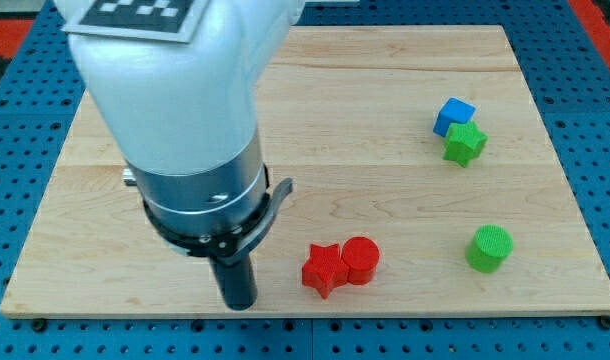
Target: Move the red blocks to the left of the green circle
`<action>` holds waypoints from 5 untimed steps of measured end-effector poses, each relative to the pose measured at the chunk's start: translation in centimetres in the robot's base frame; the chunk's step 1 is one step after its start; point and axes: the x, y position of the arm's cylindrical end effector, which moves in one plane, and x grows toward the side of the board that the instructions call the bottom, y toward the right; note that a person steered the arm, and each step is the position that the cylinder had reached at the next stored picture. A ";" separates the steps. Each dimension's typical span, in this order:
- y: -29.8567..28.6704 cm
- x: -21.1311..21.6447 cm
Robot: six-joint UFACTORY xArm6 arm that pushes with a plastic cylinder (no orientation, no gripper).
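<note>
A red star block (323,268) and a red circle block (361,260) lie touching each other near the view's bottom centre. The green circle block (488,248) sits to their right, well apart from them. My tip (238,303) is at the end of the dark rod, left of the red star with a gap between them, close to the board's bottom edge.
A blue cube (453,115) and a green star (464,144) touch each other at the view's upper right. The wooden board (385,90) rests on a blue pegboard. The arm's white and grey body covers the upper left of the board.
</note>
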 end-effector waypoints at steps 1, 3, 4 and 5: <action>3.8 -2.0; 11.1 -4.7; 13.7 -5.8; 16.1 -6.8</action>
